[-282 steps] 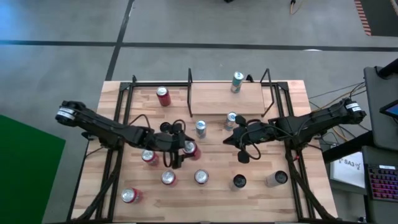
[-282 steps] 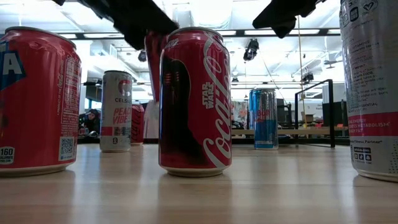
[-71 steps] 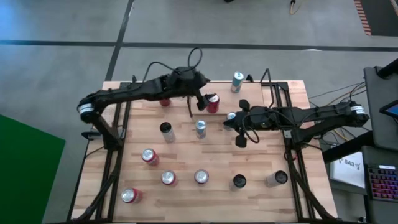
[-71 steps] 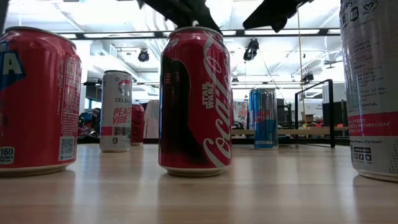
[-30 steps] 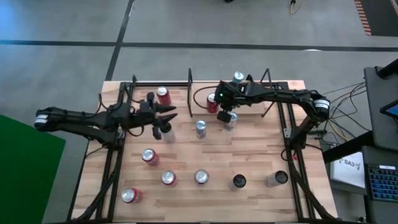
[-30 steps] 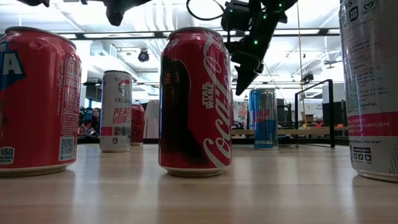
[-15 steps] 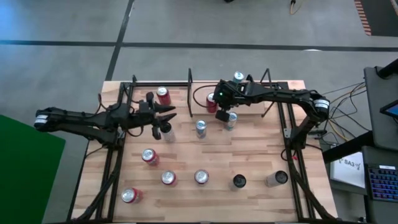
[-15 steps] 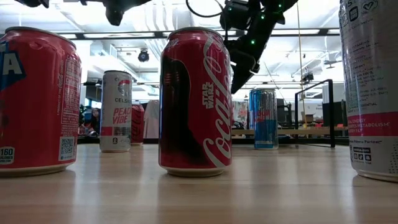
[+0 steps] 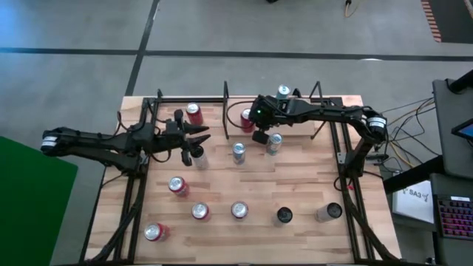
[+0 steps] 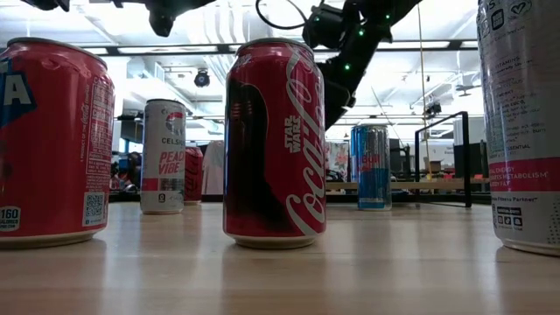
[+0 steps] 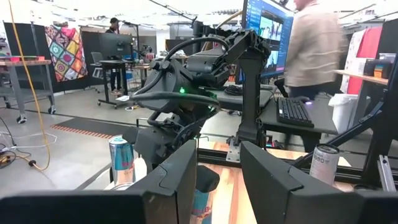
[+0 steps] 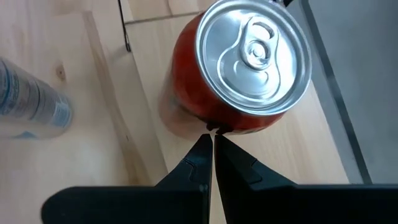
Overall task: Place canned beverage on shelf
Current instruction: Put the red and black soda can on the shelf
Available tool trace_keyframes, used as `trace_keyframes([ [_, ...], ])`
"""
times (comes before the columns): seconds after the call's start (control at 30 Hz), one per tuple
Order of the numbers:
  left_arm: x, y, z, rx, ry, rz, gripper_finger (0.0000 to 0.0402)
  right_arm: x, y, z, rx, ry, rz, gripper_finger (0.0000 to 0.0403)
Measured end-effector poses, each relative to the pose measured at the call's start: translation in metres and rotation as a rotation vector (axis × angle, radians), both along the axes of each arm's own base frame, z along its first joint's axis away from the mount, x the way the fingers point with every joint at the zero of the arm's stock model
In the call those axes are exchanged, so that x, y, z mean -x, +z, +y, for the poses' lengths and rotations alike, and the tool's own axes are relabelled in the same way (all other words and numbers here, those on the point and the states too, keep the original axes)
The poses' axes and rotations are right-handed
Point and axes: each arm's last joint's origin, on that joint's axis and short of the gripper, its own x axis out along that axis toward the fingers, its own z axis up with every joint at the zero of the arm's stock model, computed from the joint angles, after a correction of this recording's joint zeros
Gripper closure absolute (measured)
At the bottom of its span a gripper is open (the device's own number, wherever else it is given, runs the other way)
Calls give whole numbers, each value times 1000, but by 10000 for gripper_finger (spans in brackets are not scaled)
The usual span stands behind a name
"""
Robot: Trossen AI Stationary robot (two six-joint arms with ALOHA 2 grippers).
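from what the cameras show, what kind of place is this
Probably an open-plan robotics lab or workshop: a large wall monitor, a desk with a black keyboard, and a grey concrete floor marked with tape lines.

The shelf [image 9: 299,112] stands at the table's [image 9: 310,236] far edge — two cans on it, one [image 9: 247,119] at its left end, another [image 9: 283,92] at the back; remaining cans stand scattered on the table before it.

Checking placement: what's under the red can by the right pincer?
The red can stands on the shelf board, near its edge. The shut right pincer points at its side. The contact patch underneath is hidden by the can.
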Motion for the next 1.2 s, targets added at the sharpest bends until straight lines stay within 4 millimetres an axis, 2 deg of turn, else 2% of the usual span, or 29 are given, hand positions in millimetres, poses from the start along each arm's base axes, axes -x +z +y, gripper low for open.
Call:
trace_keyframes([
  [0.3, 0, 0, 0, 0, 0, -5, 293, -3, 2, -1, 14, 18, -32, 394],
  [0.47, 0, 0, 0, 0, 0, -5, 293, -4, 1, 3, -106, 94, -65, 394],
  [0.8, -2, -1, 0, 0, 0, -2, 293, -6, 6, -5, -59, 82, -127, 394],
  [1.2, -5, -1, 0, -4, 2, -11, 293, -14, -1, -12, 5, 111, -137, 394],
])
